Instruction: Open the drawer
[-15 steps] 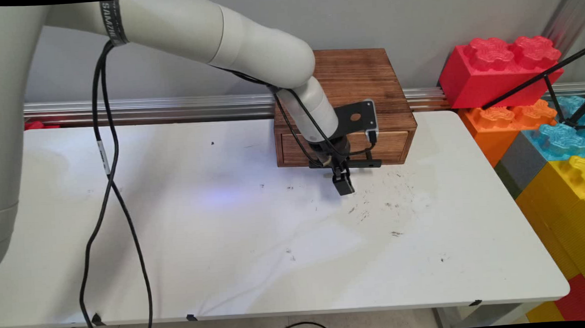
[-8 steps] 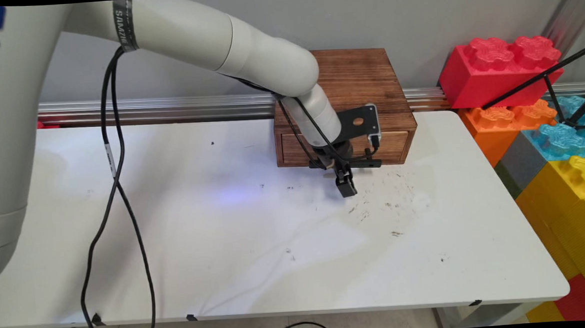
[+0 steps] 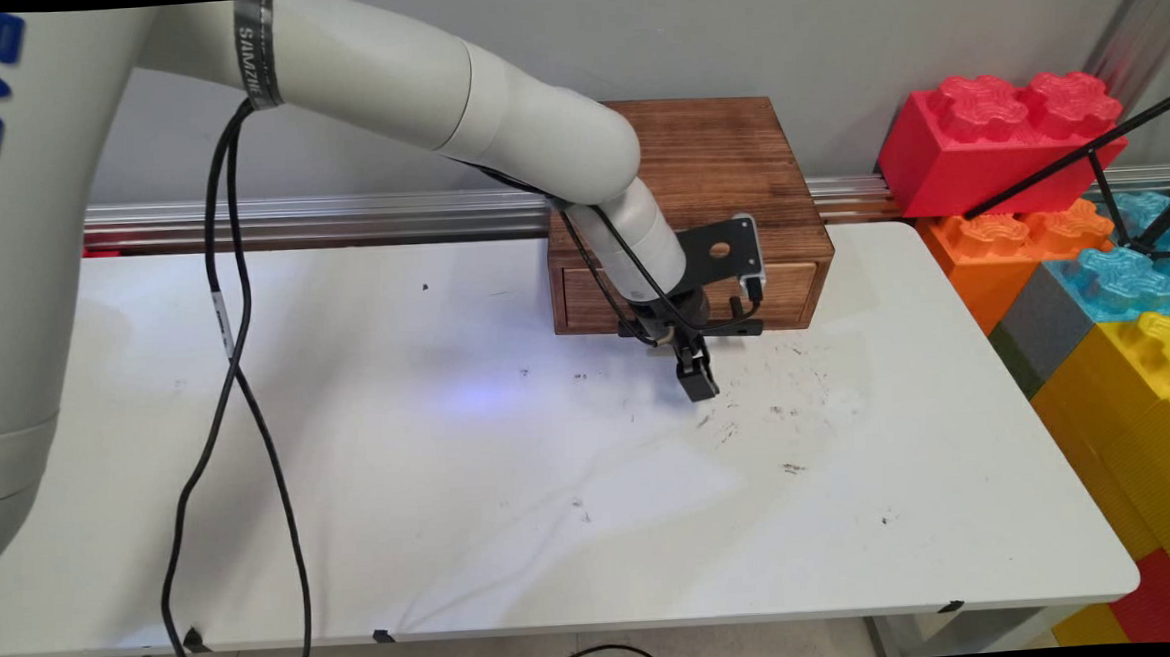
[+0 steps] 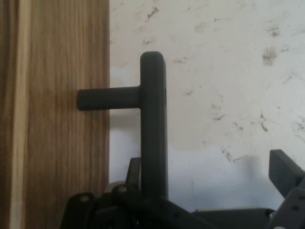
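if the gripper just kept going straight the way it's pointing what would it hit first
Probably the white table: the gripper points down at its scuffed top just before the wooden drawer box, beside the black drawer handle; its height above the table is unclear.

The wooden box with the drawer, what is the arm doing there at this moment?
The white arm reaches down in front of the wooden drawer box, which stands at the table's far edge. Its hand is at the black handle on the drawer front. The hand view shows the handle bar running down into the hand, with the drawer front just beside it. The drawer appears closed.
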`<state>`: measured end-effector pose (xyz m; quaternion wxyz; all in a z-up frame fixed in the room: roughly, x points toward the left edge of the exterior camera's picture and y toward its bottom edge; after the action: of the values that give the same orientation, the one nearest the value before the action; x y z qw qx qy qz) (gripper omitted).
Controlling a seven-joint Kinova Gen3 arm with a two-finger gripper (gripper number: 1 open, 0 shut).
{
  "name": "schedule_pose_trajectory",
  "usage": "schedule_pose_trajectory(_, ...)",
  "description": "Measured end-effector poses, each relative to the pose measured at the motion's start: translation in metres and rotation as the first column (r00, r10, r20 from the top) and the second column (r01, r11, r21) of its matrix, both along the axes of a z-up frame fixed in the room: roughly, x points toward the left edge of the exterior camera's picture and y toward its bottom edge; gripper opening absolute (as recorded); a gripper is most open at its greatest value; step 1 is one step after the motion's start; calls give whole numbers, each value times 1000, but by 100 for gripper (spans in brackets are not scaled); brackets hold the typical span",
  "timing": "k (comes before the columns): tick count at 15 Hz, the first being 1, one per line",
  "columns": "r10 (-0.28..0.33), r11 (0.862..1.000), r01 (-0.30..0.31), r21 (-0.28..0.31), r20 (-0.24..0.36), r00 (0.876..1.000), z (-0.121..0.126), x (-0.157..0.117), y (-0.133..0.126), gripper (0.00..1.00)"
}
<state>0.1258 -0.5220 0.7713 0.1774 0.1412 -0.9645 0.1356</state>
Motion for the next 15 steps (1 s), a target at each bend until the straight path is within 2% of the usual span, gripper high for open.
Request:
schedule_pose_trajectory(6, 5, 1000, -5, 13, -20, 1000, -1, -8, 12, 100)
schedule_pose_trajectory(15, -3, 999, 5, 44, -39, 999, 0, -21, 50, 100)
